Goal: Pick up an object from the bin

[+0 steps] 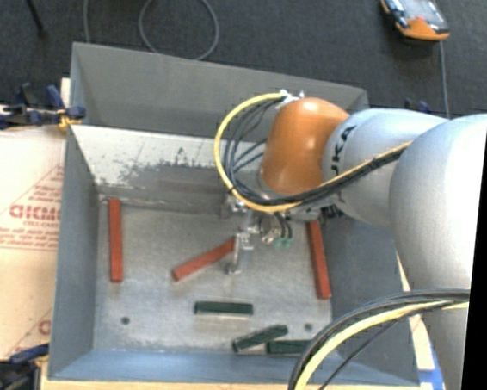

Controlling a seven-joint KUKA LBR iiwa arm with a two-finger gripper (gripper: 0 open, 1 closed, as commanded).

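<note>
Standing in the middle of the bin (72,258), the hand (235,263) is at the upper right end of the slanted red bar (202,263), which lies flat on the floor and is the thing nearest to it. Whether the hand is apart, together or clamped on the bar cannot be told, nor whether it touches the bar at all. Risk one: a grip taken at the very end of a long bar, and not at its middle, is likely to let the bar swing down or slip out on the lift. Risk two: if the hand comes down slightly off line, it may push the bar along the floor or press on it rather than enclose it. Risk three: a flat, low bar leaves little to hold, so the hand may strike the floor. The left red bar (116,241) and the green bar (224,309) lie well apart from the hand and pose no obstruction. The right red bar (320,267) lies near the wrist, its upper end hidden under it. The arm (434,193) covers the bin's right side. The green pair (264,341) at the lower right may overlap or merely touch; this cannot be settled.
</note>
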